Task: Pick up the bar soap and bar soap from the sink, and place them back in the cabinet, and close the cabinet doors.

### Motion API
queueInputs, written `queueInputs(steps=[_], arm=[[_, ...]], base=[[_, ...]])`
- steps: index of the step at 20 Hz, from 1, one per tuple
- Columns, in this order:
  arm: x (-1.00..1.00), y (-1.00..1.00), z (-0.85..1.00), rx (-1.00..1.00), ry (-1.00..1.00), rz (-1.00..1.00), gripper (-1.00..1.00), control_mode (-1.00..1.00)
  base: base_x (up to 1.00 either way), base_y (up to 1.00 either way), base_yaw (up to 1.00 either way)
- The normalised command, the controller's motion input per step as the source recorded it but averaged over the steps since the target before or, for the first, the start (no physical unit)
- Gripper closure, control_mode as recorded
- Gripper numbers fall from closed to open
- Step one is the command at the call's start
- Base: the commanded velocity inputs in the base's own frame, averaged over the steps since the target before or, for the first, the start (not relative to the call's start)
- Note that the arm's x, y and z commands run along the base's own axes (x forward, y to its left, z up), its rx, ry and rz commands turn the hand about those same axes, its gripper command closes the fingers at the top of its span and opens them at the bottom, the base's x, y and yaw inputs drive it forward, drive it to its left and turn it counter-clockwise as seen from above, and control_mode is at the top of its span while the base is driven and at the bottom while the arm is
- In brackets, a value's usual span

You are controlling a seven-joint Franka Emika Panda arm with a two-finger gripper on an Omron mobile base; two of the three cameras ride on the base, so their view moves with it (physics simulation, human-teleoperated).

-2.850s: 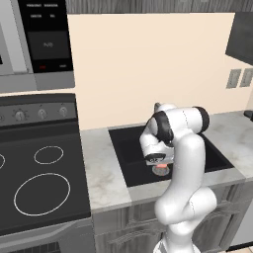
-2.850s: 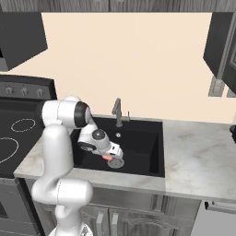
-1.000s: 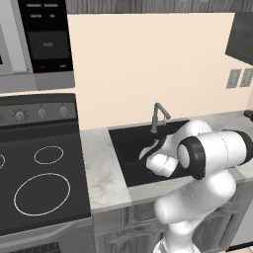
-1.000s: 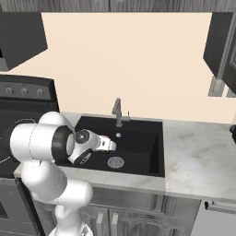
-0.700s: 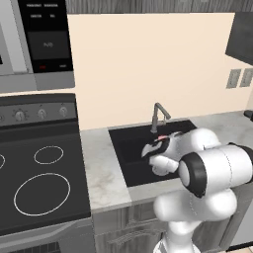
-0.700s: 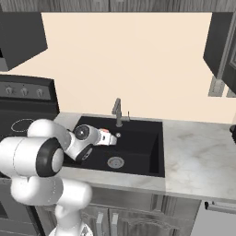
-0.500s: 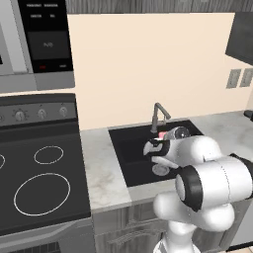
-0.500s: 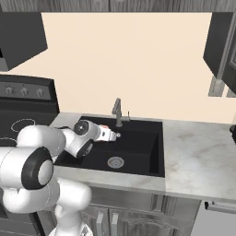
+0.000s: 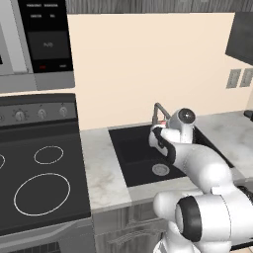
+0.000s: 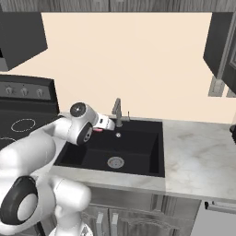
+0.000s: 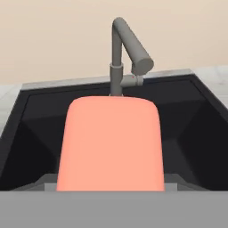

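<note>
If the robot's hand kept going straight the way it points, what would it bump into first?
Probably the faucet. The gripper, shut on a bar soap, points at it over the sink; how far off it is, I can't tell.

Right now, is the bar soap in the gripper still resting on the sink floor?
No. The bar soap sits between the fingers, raised above the sink in front of the faucet.

No text is legible anywhere; the oven panel (image 9: pixel 48 34) at far left carries only blurred, unreadable marks.
</note>
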Motion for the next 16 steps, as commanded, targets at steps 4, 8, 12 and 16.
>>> queueInputs(steps=[4, 8, 12, 16], arm=[[-0.38, 0.00, 0.46, 0.02, 0.07, 0.00, 1.00, -1.00], [-0.43, 0.01, 0.44, 0.03, 0.08, 0.00, 1.00, -1.00], [-0.38, 0.00, 0.48, 0.00, 0.03, 0.00, 1.00, -1.00], [-0.31, 0.00, 0.48, 0.00, 0.00, 0.01, 1.00, -1.00]], base=[[0.00, 0.00, 0.00], [0.00, 0.00, 0.00], [0.00, 0.00, 0.00], [0.00, 0.00, 0.00]])
